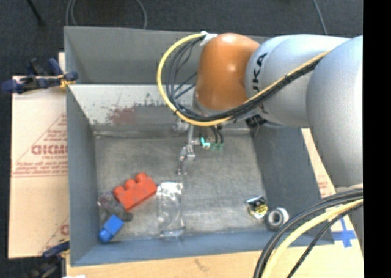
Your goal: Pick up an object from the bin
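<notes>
Six loose things lie in the grey bin (80,167). The landmark is the orange-red toy brick (135,190). Just right of it lies a clear plastic container (170,209); below and left of it sit a dark grey piece (113,205) and a small blue block (110,228). Far to its right lie a yellow-and-black item (258,206) and a pale ring (277,217).

The hand (185,159) hangs above and right of the brick, apart from it and nearest the clear container. How far open it is cannot be told; nothing is seen in it.

Judgement: the container looks light, thin-walled, slippery and easily crushed, so take it gently across its narrow body. The brick is stiff and best taken across its flat sides.
</notes>
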Controlling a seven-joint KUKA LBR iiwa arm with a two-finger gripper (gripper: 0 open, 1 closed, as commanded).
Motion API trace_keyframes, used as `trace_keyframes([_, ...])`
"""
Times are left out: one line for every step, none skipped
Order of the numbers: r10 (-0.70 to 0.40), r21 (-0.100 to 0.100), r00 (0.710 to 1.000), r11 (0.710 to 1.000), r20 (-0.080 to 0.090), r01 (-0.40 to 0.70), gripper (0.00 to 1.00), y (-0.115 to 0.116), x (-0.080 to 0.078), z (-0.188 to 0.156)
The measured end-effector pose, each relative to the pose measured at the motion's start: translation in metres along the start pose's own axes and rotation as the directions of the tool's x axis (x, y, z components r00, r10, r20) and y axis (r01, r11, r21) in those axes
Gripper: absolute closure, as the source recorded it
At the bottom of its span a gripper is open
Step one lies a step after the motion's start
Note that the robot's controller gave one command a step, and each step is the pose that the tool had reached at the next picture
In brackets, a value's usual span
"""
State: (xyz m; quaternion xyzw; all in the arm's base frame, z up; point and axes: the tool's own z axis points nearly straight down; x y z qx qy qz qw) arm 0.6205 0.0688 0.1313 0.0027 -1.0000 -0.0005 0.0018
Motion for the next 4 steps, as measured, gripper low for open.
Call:
trace_keyframes([-0.059, -0.003, 0.998, 0.998, 0.001, 0.059, 0.0, 0.095, 0.088, 0.005])
trace_keyframes([-0.201, 0.002, 0.98, 0.98, 0.003, 0.201, 0.0, 0.102, 0.092, 0.051])
trace_keyframes([-0.197, 0.001, 0.98, 0.98, 0.006, 0.197, 1.0, 0.102, 0.092, 0.049])
trace_keyframes([-0.257, 0.003, 0.966, 0.966, 0.015, 0.257, 1.0, 0.086, 0.085, -0.109])
